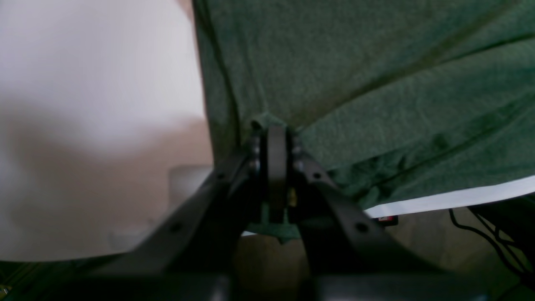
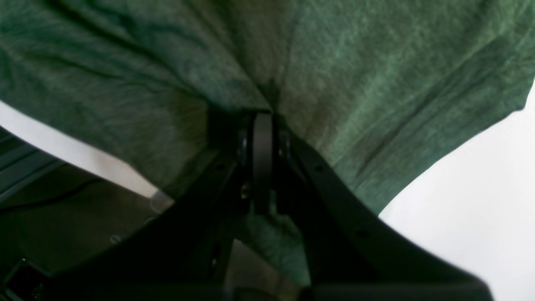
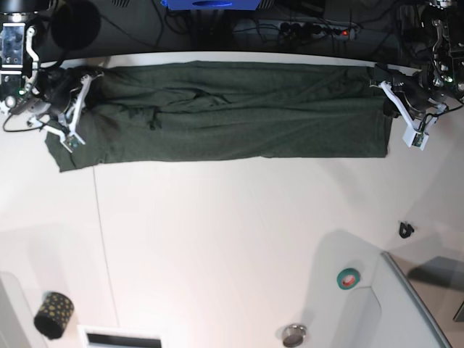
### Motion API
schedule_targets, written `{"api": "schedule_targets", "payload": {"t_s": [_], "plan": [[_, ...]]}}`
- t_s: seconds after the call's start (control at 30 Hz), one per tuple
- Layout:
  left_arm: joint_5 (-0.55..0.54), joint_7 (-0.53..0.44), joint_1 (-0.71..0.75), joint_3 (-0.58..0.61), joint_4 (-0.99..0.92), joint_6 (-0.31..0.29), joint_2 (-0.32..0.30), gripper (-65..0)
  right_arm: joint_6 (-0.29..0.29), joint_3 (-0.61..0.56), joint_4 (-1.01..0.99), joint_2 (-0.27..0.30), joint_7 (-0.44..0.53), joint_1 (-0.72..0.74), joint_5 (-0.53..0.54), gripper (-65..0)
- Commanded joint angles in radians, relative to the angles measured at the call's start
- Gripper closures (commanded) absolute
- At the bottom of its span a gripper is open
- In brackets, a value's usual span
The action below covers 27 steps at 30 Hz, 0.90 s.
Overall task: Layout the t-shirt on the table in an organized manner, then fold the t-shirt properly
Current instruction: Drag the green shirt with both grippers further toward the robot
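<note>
Both hands, left hand (image 1: 276,125) and right hand (image 2: 262,115), sit clamped on opposite ends of the t-shirt (image 3: 232,109), which stretches sideways between them along the tabletop's (image 3: 232,239) far edge.

Green t-shirt (image 3: 232,109) stretched flat, seemingly folded, table (image 3: 232,239) far edge.

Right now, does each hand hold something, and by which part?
Both hold the t-shirt: the left hand pinches a fabric edge at one end, the right hand pinches the opposite end, near the table's far edge.
</note>
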Motion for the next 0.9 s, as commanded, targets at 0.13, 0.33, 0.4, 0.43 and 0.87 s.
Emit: {"api": "schedule_targets", "payload": {"t_s": [0.13, 0.33, 0.4, 0.43, 0.87], "plan": [[-0.001, -0.012, -0.001, -0.008, 0.016, -0.001, -0.016, 0.0, 0.001, 0.083, 0.025, -0.006, 0.012, 0.009, 0.006, -27.2], [-0.001, -0.012, -0.001, -0.020, 0.016, -0.001, -0.016, -16.0, 0.001, 0.129, 0.037, -0.002, 0.015, 0.011, 0.006, -30.5], [-0.002, -0.009, -0.001, -0.020, 0.016, 0.001, -0.021, -23.2, 0.001, 0.166, 0.075, -0.005, 0.015, 0.005, 0.006, -30.5], [-0.002, -0.009, -0.001, -0.021, 0.016, 0.001, -0.023, -26.2, 0.001, 0.189, 0.098, -0.008, 0.012, 0.003, 0.006, -30.5], [-0.007, -0.007, 0.024, -0.284, 0.017, 0.001, -0.016, -35.2, 0.001, 0.269, 0.315, -0.009, -0.056, -0.104, 0.006, -30.5]]}}
